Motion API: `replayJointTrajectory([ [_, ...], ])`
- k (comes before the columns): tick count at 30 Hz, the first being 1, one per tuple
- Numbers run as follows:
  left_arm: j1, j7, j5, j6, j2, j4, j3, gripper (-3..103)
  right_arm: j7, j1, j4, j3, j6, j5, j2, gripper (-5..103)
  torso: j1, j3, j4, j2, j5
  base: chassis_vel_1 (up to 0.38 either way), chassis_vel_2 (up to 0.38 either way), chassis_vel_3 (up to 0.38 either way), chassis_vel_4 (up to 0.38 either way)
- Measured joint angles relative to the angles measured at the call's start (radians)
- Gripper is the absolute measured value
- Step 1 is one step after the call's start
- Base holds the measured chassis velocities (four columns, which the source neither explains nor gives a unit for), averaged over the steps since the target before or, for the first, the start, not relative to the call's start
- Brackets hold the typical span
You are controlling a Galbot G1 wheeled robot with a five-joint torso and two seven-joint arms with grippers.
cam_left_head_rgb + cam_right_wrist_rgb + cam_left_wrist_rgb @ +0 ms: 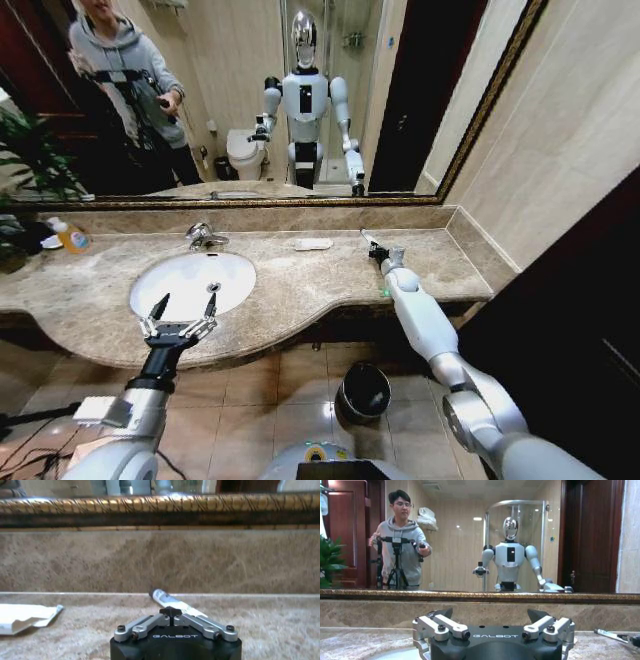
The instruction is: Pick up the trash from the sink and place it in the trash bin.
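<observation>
The right pincer (pixel 377 252) is stretched out over the beige marble surface (pixel 300 280) at about two o'clock from the sink (pixel 192 284), and its jaws are shut on nothing just short of a thin white tube (pixel 366 238) with blue print. In the right wrist view the fingertips meet over the tube (pixel 169 600), whose far end points toward the backsplash and looks to be resting on the stone. A flat white packet (pixel 313 244) lies on the surface at about ten o'clock from that pincer, near it but apart; in the right wrist view its torn, crumpled end (pixel 25 618) can be seen. The left pincer (pixel 180 313) hovers released, fingers spread wide, over the front rim of the white oval basin at six o'clock. An orange soap bottle (pixel 72 238) stands well apart at ten o'clock from the sink. The trash bin (pixel 363 391), round and black with a shiny rim, stands on the tiled floor below the surface edge.

The grip is judged to be the weak point: the tube is slim, smooth and round, and if held by one end only it could pivot or slip out when lifted. Dragging the free end over the polished marble could twist it loose. The bin mouth is small and sits partly under the overhang, so a release made too high or too early could land the tube on the tiles. The packet, being thin and flat against glossy stone, is likely to be hard to get under.
</observation>
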Motion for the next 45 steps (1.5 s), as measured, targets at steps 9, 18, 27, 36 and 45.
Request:
replayJointTrajectory([
  [9,0.0,0.0,0.0,0.0,0.0,0.0,0.0,100,-0.015,0.007,0.018,-0.029,0.033,-0.011,0.003,14,0.0,0.0,-0.0001,0.0,0.0001,0.0,0.0,0.0,0.0],
  [18,0.0,0.0,0.0,0.0,0.0,0.0,0.0,100,-0.057,0.093,-0.113,-0.061,0.083,-0.052,0.037,46,0.0,0.0,0.0,0.0,0.0002,0.0,0.0,0.0,0.0],
  [27,0.0,0.0,0.0,0.0,0.0,0.0,0.0,100,-0.088,0.215,-0.28,-0.089,0.131,-0.123,0.048,84,0.0,0.0,0.0001,0.0,0.0001,0.0,0.0,0.0,0.0],
  [36,0.0,0.0,0.0,0.0,0.0,0.0,0.0,100,-0.153,0.271,-0.369,-0.091,0.053,-0.137,0.002,100,0.0,0.0,-0.0002,0.0,0.0002,0.0,0.0,0.0,0.0],
  [45,0.0,0.0,0.0,0.0,0.0,0.0,0.0,100,-0.193,0.282,-0.403,-0.082,-0.004,-0.105,0.002,103,0.0,0.0,-0.0001,0.0,0.0,0.0,0.0,0.0,0.0],
])
